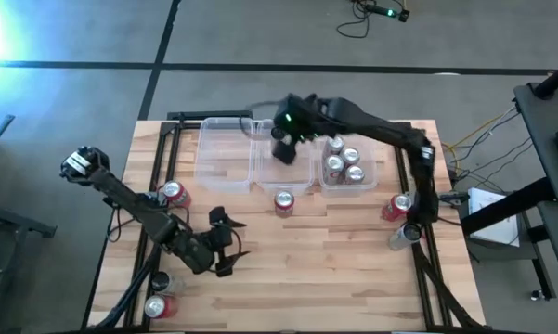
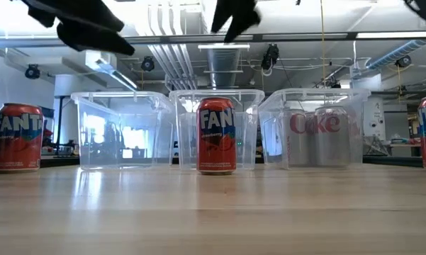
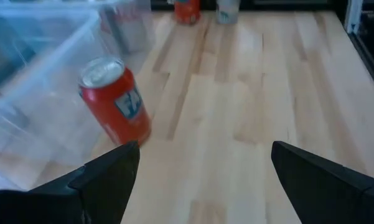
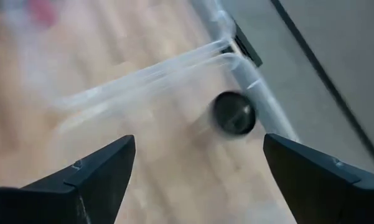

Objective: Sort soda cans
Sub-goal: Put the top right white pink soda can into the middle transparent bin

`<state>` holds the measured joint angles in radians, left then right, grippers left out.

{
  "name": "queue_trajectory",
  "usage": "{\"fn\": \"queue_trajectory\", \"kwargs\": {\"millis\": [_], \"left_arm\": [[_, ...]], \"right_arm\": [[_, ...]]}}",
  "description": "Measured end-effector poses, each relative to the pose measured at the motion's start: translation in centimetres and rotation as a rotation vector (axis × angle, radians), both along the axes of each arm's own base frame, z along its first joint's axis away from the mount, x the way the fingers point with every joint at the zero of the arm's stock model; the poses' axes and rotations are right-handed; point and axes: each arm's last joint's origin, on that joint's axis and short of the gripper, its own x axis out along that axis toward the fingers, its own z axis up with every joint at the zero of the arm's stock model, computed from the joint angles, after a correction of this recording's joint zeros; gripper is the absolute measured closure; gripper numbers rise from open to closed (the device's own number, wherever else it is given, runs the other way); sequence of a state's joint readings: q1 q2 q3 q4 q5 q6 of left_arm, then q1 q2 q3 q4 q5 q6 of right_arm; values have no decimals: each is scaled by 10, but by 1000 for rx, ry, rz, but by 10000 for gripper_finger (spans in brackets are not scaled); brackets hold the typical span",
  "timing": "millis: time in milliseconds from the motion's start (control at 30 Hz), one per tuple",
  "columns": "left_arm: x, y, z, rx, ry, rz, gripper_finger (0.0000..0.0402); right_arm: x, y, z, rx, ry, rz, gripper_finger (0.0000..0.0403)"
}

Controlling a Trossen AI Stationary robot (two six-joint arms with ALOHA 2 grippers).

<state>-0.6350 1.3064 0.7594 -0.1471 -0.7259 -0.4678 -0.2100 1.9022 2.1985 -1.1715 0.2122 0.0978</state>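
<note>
While clear bins (image 1: 225,148) stand behind, red can (image 1: 284,202) fronts them — upright.

One camera hangs high above and looks straight down on the whole pale wooden table (image 1: 306,260). Another sits low at the table's edge and looks flat across it into the room. Both see the three clear plastic bins (image 1: 225,148) and the red metal soda can (image 2: 217,136) standing in front of the middle one. A camera on the left arm looks close across the wood, past that red can. A camera on the right arm looks down into a bin.
</note>
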Motion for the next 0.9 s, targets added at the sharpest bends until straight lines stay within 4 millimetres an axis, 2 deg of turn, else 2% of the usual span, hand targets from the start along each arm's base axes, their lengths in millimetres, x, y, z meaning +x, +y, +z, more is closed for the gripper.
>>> {"fn": "queue_trajectory", "kwargs": {"millis": [167,300,500,667,767,900], "left_arm": [[7,-2,4,67,-56,53,53],[19,-10,1,83,-138,46,53],[43,-29,-11,166,-206,-66,53],[67,-42,-6,272,-195,-114,53],[82,-52,-2,287,-190,-140,53],[97,-65,-7,276,-143,-247,53]], "right_arm": [[-25,83,17,64,63,66,65],[-46,144,13,81,163,59,71],[-77,215,-2,153,212,-32,61],[-106,252,-15,241,237,-121,38],[-127,266,-26,279,283,-161,33],[-158,272,-41,270,361,-162,33]]}}
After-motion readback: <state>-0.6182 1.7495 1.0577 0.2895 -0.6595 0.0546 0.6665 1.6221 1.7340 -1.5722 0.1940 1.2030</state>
